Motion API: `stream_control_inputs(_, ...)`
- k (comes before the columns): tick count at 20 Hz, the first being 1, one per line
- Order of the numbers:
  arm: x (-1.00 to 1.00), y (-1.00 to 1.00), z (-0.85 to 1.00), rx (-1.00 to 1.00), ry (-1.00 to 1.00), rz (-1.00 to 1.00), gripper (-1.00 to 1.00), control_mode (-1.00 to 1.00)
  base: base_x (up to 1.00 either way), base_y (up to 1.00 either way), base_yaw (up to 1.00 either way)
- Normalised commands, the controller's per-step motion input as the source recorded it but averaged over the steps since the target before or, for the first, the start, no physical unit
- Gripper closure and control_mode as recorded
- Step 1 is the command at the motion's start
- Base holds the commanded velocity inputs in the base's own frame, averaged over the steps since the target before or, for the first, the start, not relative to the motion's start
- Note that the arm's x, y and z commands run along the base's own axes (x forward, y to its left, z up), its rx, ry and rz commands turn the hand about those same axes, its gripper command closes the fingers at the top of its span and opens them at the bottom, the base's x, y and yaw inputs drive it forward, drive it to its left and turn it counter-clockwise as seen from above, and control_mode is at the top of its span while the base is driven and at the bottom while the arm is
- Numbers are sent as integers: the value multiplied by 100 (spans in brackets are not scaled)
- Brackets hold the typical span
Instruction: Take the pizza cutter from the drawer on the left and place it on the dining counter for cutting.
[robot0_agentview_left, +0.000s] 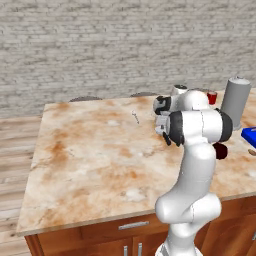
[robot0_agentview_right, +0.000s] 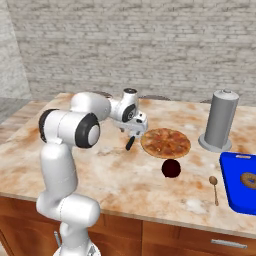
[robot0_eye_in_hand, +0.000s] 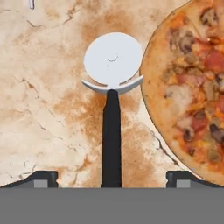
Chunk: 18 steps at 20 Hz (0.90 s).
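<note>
Hand view is showing the pizza cutter (robot0_eye_in_hand: 112, 109) lying flat on the bench (robot0_eye_in_hand: 43, 109), just beside the pizza (robot0_eye_in_hand: 192, 87), ready for cutting. The pincer (robot0_eye_in_hand: 112, 178) is hanging over the black handle with its two tips wide apart, holding nothing. I am thinking the cutter is now let go. I am counting one cutter, one pizza, one grey canister (robot0_agentview_right: 220, 122), one spoon (robot0_agentview_right: 214, 186) and one blue tray (robot0_agentview_right: 239, 182).

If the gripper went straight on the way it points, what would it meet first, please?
Most likely the pizza cutter, lying between the open gripper tips on the dining counter, beside the pizza; depth is uncertain.
</note>
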Motion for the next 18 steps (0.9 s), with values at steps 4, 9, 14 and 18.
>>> stream_control_inputs(4,-80,24,51,-3,-1,0,-100,-100,0,0,0)
stream_control_inputs(9,-89,36,62,-5,0,0,-100,-100,0,0,0)
stream_control_inputs(14,-100,11,54,0,0,-1,-100,-100,0,0,0)
stream_control_inputs(18,-100,2,42,0,0,-2,-100,-100,0,0,0)
